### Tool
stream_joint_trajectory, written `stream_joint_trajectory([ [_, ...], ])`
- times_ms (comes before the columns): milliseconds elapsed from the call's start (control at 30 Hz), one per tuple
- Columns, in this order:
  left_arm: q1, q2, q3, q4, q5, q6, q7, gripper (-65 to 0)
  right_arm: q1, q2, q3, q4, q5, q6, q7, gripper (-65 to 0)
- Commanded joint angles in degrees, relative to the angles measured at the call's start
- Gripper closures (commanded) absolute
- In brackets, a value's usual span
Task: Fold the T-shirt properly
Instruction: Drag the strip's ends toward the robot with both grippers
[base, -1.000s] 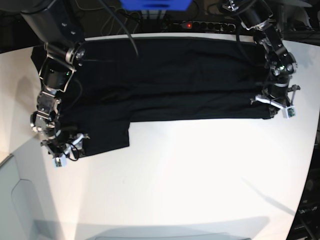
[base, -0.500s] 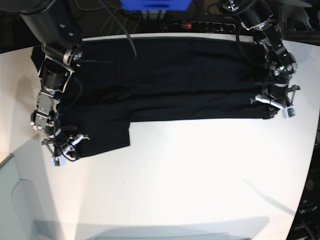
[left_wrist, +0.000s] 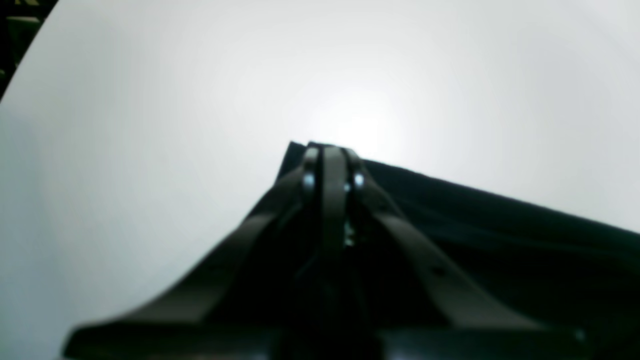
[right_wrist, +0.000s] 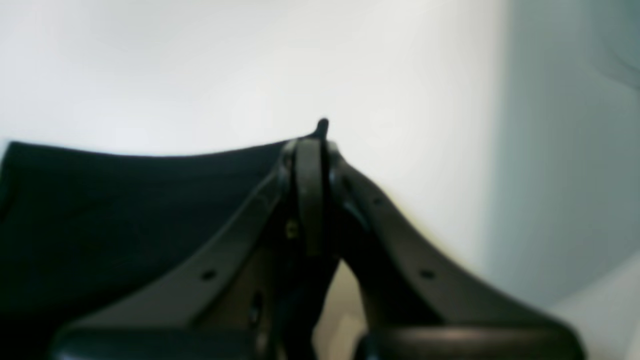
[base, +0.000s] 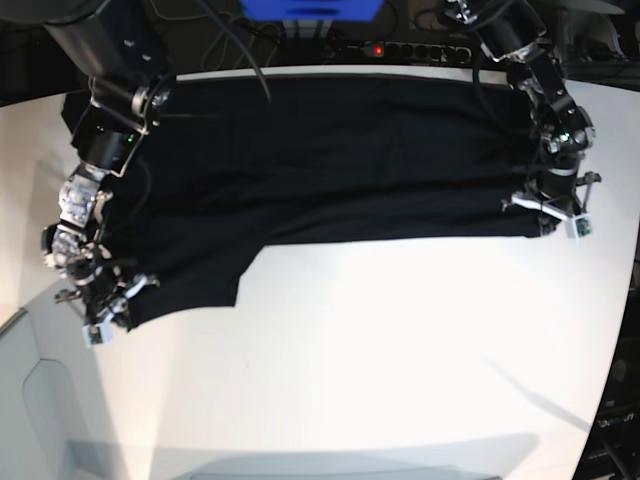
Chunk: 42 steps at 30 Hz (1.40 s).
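— So, from the left wrist view, where does the cloth lie?

— Behind and to the right of the left hand (left_wrist: 331, 159), whose fingers are pressed together on the corner of the T-shirt (left_wrist: 500, 235). The black edge runs away to the lower right; ahead and to the left is only bare white worktop (left_wrist: 150, 100), so there is free room that way.

— And the right wrist view?

— It mirrors that. The right hand (right_wrist: 312, 145) is pinched closed on a corner of the T-shirt (right_wrist: 125, 200), with a small tip of cloth poking up past the fingers. The cloth spreads off to the left; a grey surface (right_wrist: 575, 150) stands to the right, so the worktop's edge is probably close on that side.

— What does the base view add?

— The T-shirt (base: 340, 150) lies with its near corners lifted and its long axis across the worktop (base: 400, 350), along the far side. The left hand (base: 558, 213) holds the near corner at one end; the right hand (base: 105, 312) holds the other end, lower and near the worktop's edge. Each hand is nearest its own end. The whole near half of the worktop is open, so a fold toward the camera or across has room.
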Motion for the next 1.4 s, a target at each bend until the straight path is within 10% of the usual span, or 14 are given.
stream_joint_trajectory([
  [0, -0.64, -0.94, -0.06, 1.85, -0.61, 0.01, -1.65, 0.0, 1.61, -0.17, 0.00, 3.37, 1.17, 0.65, 1.16, 0.0],
  [600, 2.96, -0.51, -0.06, 11.61, -0.79, 0.01, -1.30, 0.0, -23.00, -9.58, 0.08, 52.07, 1.26, 0.65, -9.04, 0.0],
  [1367, 11.23, -0.33, -0.24, 15.74, -0.88, -0.08, -1.83, 0.0, -45.33, -15.90, 10.19, 53.92, 1.26, 0.65, -8.87, 0.0],
])
